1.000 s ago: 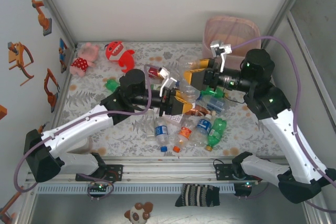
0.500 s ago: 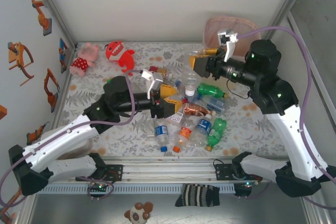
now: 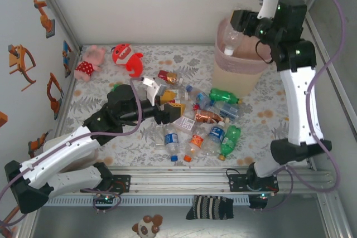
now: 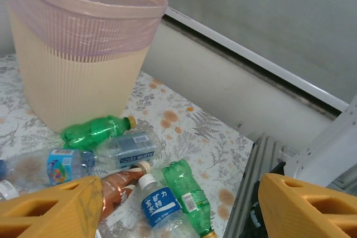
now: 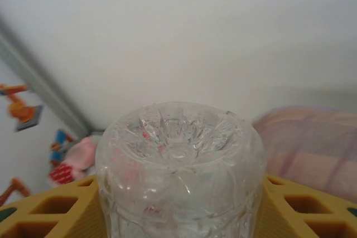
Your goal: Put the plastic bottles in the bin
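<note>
The clear bottle [image 5: 179, 160] runs off the right wrist view's bottom edge. The bin [image 4: 72, 76] has its rim cut by the left wrist view's top edge. From above, labels on the heaped bottles [image 3: 203, 124] are too small to read.

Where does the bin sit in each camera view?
Top external: bin upper right, a clear bottle at its top.
Left wrist: bin upper left, a green bottle at its foot.
Right wrist: bin at right edge.
Shared landmark: its pink rim.
</note>
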### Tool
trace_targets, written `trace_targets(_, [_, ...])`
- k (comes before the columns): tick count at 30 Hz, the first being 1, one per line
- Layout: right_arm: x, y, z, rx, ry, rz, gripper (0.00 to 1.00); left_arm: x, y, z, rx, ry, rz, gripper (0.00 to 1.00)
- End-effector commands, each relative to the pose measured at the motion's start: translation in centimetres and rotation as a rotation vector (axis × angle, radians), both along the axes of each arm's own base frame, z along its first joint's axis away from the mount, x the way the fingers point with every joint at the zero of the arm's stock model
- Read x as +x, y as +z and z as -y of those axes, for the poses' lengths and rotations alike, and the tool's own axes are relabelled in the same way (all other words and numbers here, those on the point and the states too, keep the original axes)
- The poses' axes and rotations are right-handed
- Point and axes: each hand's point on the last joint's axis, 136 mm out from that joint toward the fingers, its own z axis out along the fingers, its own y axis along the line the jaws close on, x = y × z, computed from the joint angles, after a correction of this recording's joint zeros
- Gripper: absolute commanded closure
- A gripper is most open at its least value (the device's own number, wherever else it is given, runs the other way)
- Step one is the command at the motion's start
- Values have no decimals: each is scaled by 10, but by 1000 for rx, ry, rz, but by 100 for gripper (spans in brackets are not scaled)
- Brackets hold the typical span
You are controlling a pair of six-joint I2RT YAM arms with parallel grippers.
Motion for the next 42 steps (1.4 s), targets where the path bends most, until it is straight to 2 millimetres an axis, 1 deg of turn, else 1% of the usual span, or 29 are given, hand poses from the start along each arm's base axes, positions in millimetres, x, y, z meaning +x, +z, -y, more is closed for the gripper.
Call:
trace_targets(1, [27,-17,36,-80,-129,-45,44,6,0,-8,11,36,29,27])
trace_targets(4, [53,-46,57,-117,-188,-105,44,14,-4,-12,20,70,22,27])
trace_targets(7, [73,-82,69,-153,-209,-191,45,24,-11,-16,39,126,-4,27])
trace_targets(10, [88,-129,72,-187,-205,-301,46,29,-19,-15,63,138,-33,28])
trace_targets(12, [96,-164,72,-203,-198,-381,47,31,-24,-14,71,141,-47,28])
trace_targets(15, [104,-212,71,-213,-189,-504,48,33,-28,-11,80,144,-64,28])
trace_targets(19, [109,-269,68,-210,-172,-639,48,36,-32,-9,90,147,-78,28])
trace_targets(24, [110,-327,63,-199,-144,-766,48,41,-36,-8,101,161,-93,28])
trace_targets(26, [110,-345,62,-195,-137,-799,47,42,-38,-8,105,168,-100,29])
trace_targets(30, [111,-373,54,-158,-110,-855,46,44,-41,-10,111,184,-111,29])
trace_targets(34, [113,-393,44,-108,-73,-894,43,47,-46,-14,128,213,-121,29])
trace_targets(36, [115,-398,44,-104,-74,-904,41,49,-50,-17,142,234,-128,29])
trace_targets(38, [116,-399,45,-105,-81,-905,37,51,-53,-20,156,253,-130,29])
trace_targets(40, [117,-394,47,-107,-90,-894,32,53,-56,-23,170,274,-135,29])
trace_targets(42, [117,-385,48,-114,-100,-874,27,55,-59,-26,189,295,-141,29])
